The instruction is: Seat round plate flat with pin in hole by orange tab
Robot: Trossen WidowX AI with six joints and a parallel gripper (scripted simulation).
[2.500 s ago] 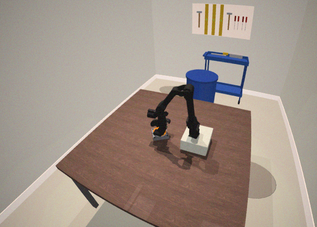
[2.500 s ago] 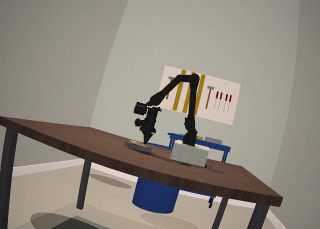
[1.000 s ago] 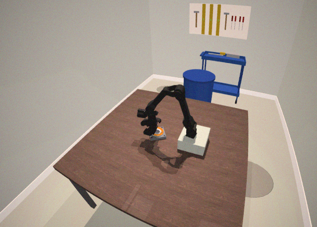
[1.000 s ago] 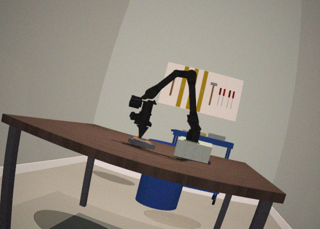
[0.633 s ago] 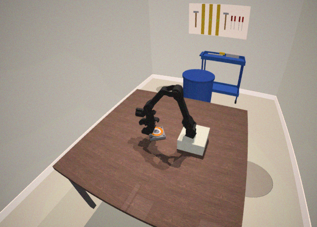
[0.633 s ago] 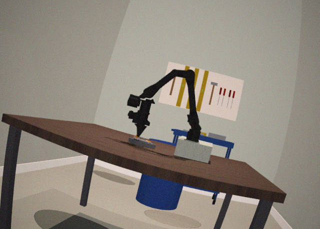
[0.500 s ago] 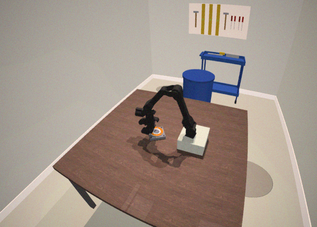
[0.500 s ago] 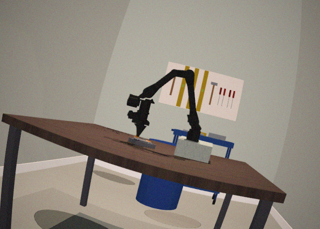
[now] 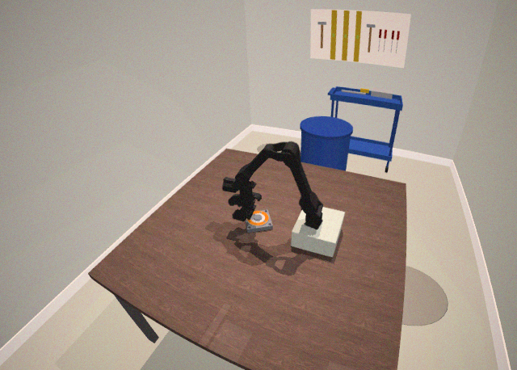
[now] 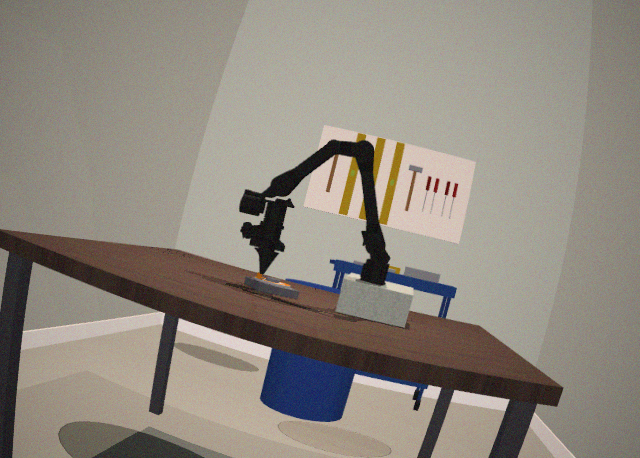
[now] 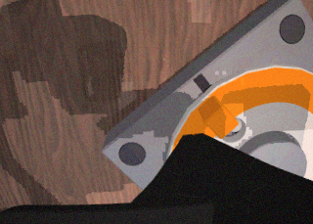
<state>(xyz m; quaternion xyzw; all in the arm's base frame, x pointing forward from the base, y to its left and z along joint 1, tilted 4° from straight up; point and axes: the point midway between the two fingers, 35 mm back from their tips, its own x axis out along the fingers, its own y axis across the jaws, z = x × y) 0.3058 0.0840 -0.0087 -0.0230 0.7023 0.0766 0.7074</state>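
Note:
The round plate [image 9: 266, 220] [image 11: 274, 84], orange-rimmed with a pale middle, sits around the grey post [image 9: 257, 216] [image 11: 281, 157] on the square grey base [image 9: 259, 229] [image 10: 268, 286] [image 11: 161, 112]. Its orange tab [image 11: 217, 117] stands up near the rim. The hole beside the tab shows a small light shape inside; I cannot tell whether it is the pin. Whether the plate lies fully flat is also unclear. My gripper [image 10: 263, 273] [image 11: 193, 144] is shut and empty, its tips low beside the tab. Contact cannot be told. The black fingers hide part of the plate in the wrist view.
The base stands on the brown wooden table [image 9: 175, 270] [image 10: 129, 267]. The arm rises from a pale block [image 9: 313, 243] [image 10: 374, 304] to the right of the base. A blue drum [image 9: 325, 147] and a blue cart [image 9: 369, 101] stand behind the table.

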